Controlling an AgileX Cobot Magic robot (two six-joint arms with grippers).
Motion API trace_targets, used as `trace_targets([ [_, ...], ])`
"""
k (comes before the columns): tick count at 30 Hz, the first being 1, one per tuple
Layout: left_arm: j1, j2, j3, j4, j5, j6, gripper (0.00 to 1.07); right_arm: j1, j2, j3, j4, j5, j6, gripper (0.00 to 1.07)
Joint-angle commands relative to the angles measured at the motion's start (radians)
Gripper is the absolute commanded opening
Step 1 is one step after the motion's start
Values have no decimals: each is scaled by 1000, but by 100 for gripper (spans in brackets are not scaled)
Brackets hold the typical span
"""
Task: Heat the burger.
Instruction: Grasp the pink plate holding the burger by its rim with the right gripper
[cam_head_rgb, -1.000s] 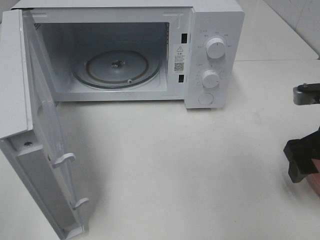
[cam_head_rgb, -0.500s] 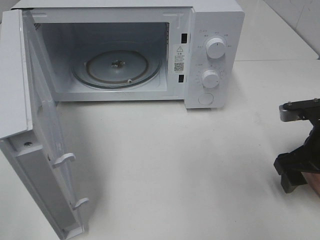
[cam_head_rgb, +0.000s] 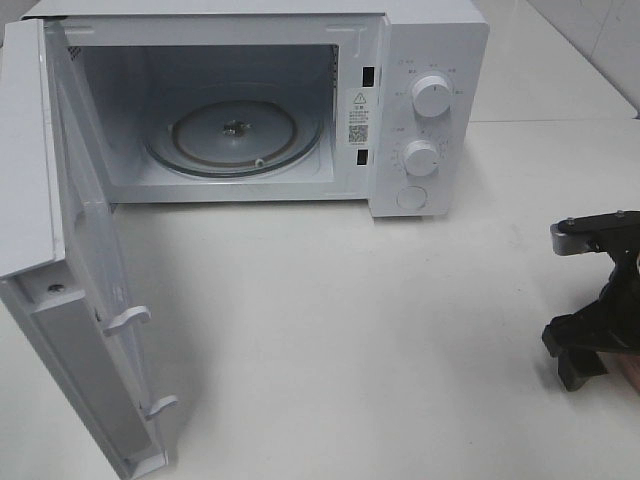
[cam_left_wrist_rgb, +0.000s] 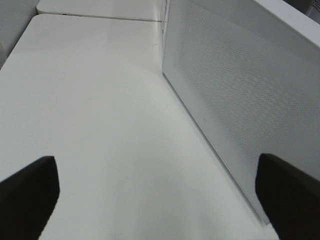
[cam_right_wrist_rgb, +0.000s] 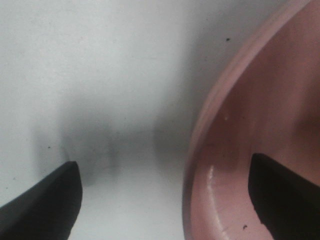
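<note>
The burger is out of view in every frame. In the right wrist view my right gripper (cam_right_wrist_rgb: 165, 200) is open and straddles the rim of a round pink plate (cam_right_wrist_rgb: 260, 115). One fingertip (cam_right_wrist_rgb: 285, 195) is over the plate's inside and the other is over the white table outside it. In the high view the right gripper (cam_head_rgb: 580, 355) hangs low at the table's right edge. My left gripper (cam_left_wrist_rgb: 160, 195) is open and empty over the bare table beside the outer face of the microwave door (cam_left_wrist_rgb: 235, 100). It does not show in the high view.
The white microwave (cam_head_rgb: 425, 110) stands at the back with its door (cam_head_rgb: 90, 300) swung wide open to the left, reaching the front edge. Its glass turntable (cam_head_rgb: 235, 135) is bare. The white table (cam_head_rgb: 350, 320) spreads in front of it.
My right gripper has moved left and lower at the table's right edge, closing in on the plate rim. The microwave and its door have not moved.
</note>
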Motion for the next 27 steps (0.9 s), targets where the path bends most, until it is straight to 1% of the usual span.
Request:
trace_targets([
  [1, -5, -14, 3, -8, -14, -2, 100, -6, 4, 3, -13, -2, -5, 87],
  [3, -5, -14, 3, -8, -14, -2, 100, -6, 4, 3, -41, -19, -6, 82],
  [4, -5, -14, 3, -8, -14, -2, 100, -6, 4, 3, -41, -19, -6, 82],
  [5, -5, -14, 3, -8, -14, -2, 100, -6, 4, 3, -57, -21, -9, 78],
  [6, -5, -14, 3, -8, -14, -2, 100, -6, 4, 3, -57, -21, -9, 78],
  [7, -5, -14, 3, -8, -14, -2, 100, -6, 4, 3, -60, -21, -9, 76],
  [8, -5, -14, 3, -8, -14, -2, 100, -6, 4, 3, -60, -21, -9, 70],
  [11, -5, -14, 3, -8, -14, -2, 100, -6, 4, 3, -60, -21, -9, 68],
  [13, -5, -14, 3, -8, -14, -2, 100, -6, 4, 4, -63, -9, -9, 56],
  [14, -5, -14, 3, -8, -14, -2, 100, -6, 4, 4, -63, -9, -9, 56],
  [15, -5, -14, 3, -8, -14, -2, 100, -6, 4, 4, -65, -9, -9, 52],
  [16, -5, -14, 3, -8, -14, -2, 100, -6, 4, 4, -76, -7, -7, 44],
  [17, -5, -14, 3, -8, -14, -2, 100, -6, 4, 4, -76, -7, -7, 44],
  [18, -5, -14, 3, -8, -14, -2, 100, -6, 4, 4, -85, -7, 0, 39],
  [19, -5, -14, 3, -8, -14, -2, 100, -6, 4, 4, -85, -7, 0, 39],
  [21, -5, -14, 3, -8, -14, -2, 100, -6, 4, 4, -113, -27, 28, 20],
  [22, -5, -14, 3, -8, -14, -2, 100, -6, 4, 4, -113, -27, 28, 20],
  [23, -5, -14, 3, -8, -14, -2, 100, -6, 4, 4, -114, -32, 32, 16],
  [24, -5, -14, 3, -8, -14, -2, 100, -6, 4, 4, -115, -32, 30, 7],
  [25, -5, -14, 3, -8, -14, -2, 100, -6, 4, 4, -115, -32, 30, 7],
  [26, -5, -14, 3, -8, -14, -2, 100, -6, 4, 4, -115, -32, 21, 0],
  [27, -5, -14, 3, -8, -14, -2, 100, -6, 4, 4, -115, -32, 21, 0],
])
